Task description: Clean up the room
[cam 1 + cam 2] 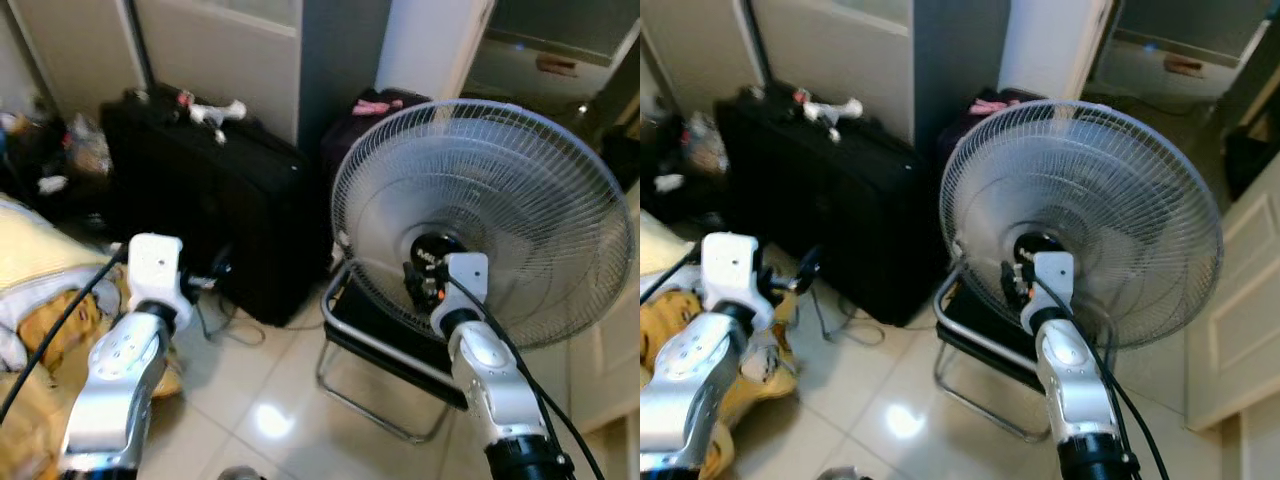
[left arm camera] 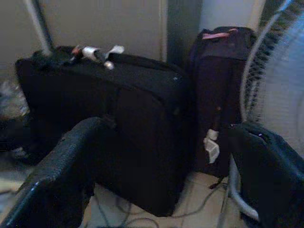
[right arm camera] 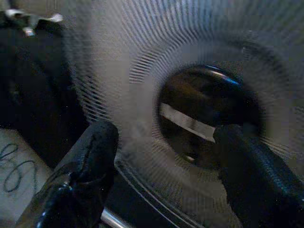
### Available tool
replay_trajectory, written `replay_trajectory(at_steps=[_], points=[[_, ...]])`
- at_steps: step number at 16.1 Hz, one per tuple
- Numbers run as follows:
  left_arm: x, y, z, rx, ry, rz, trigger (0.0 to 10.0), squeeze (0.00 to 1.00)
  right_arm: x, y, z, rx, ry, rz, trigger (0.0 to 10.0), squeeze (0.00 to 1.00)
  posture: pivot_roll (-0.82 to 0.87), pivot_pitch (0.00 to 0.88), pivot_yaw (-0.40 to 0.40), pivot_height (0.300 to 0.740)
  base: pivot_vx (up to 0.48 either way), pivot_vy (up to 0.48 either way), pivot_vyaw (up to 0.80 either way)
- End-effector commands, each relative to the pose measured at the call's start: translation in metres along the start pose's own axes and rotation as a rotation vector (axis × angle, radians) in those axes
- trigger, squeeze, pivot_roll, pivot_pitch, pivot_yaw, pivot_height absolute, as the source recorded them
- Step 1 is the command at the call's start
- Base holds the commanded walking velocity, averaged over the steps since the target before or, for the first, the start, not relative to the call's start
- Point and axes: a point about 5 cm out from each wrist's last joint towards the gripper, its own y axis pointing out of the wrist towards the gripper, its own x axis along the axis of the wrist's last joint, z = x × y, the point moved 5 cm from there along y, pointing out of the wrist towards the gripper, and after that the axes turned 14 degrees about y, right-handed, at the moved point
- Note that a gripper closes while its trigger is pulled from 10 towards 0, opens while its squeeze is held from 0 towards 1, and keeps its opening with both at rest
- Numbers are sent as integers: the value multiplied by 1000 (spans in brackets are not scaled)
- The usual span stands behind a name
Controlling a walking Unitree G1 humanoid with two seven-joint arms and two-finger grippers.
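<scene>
Stands on the tiled floor (image 1: 290,400) as the largest thing at hand: a grey fan (image 1: 480,220), upright on a tubular stand, cage face turned toward the robot, black hub at its centre. Sits dead ahead of the right gripper (image 3: 161,156), jaws spread wide with nothing held, one finger in front of the hub, the other left of it and very near the grille; whether touching, cannot tell. Lies left of the fan and further back: a black suitcase (image 1: 210,200) on its long edge against the wall, a darker bag (image 2: 218,90) just beside it. Faces that suitcase: the left gripper (image 2: 156,175), jaws wide and holding nothing, well apart from it. Clearly nearer the fan: the right arm.
</scene>
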Motion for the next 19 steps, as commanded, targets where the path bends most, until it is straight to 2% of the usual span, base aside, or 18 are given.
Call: replay_trajectory(at_steps=[1, 4, 9, 14, 19], points=[[6, 1, -5, -18, 10, -16, 10000, 43, 4, -1, -6, -13, -1, -13, 10000, 0, 67, 0, -34, 740, 0, 0, -800], [9, 1, -5, -13, 43, -40, 10000, 4, 4, -2, -7, -11, -2, -14, 10000, 0, 67, 0, -35, 740, 0, 0, -800], [11, 2, -7, -27, 63, -56, 10000, 16, 3, -3, -9, -26, -5, -17, 10000, 0, 65, 0, -32, 740, 0, 104, -798], [11, 4, -7, -15, 72, -55, 10000, 8, 6, -1, -11, -37, -17, -31, 10000, 0, 63, 0, -33, 740, 0, 0, 0], [12, 4, -12, -38, 99, -54, 10000, 4, -2, 1, -13, -41, -12, 21, 10000, 0, 59, 0, -28, 740, 0, 0, 0]])
